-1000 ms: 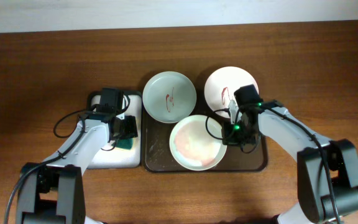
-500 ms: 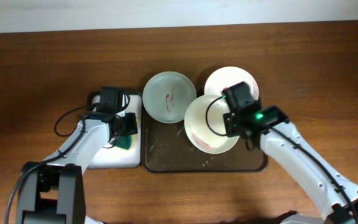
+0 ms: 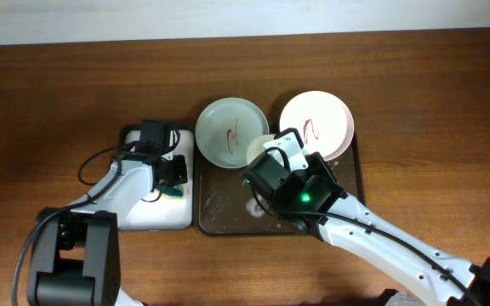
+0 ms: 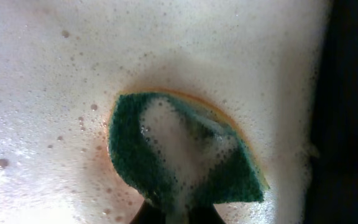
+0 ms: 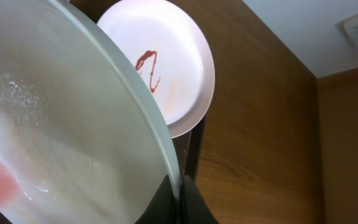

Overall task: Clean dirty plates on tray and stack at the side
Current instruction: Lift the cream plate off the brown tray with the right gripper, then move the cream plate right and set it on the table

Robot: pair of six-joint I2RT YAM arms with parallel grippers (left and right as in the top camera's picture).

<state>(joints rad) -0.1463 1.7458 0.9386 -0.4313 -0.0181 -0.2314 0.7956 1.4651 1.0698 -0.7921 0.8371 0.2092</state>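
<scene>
My right gripper (image 5: 178,202) is shut on the rim of a pale plate (image 5: 61,124), held up and tilted, with a pinkish smear near its lower edge. From overhead only a sliver of this plate (image 3: 259,150) shows beside the right arm. Two more plates lie at the back of the dark brown tray (image 3: 228,208): a mint-green plate (image 3: 232,132) and a white plate (image 3: 316,121), both with red scribbles. The white plate (image 5: 166,68) also shows behind the held one. My left gripper (image 4: 174,213) is shut on a foamy green sponge (image 4: 135,149).
A small tray with a white, soapy inside (image 3: 147,217) sits just left of the brown tray, with the left gripper (image 3: 173,183) over its right part. Foam (image 4: 55,74) covers its floor. Bare wooden table (image 3: 432,102) surrounds both trays.
The right arm lifted the pale plate off the tray's front and tilted it. The left gripper closed on the sponge.
</scene>
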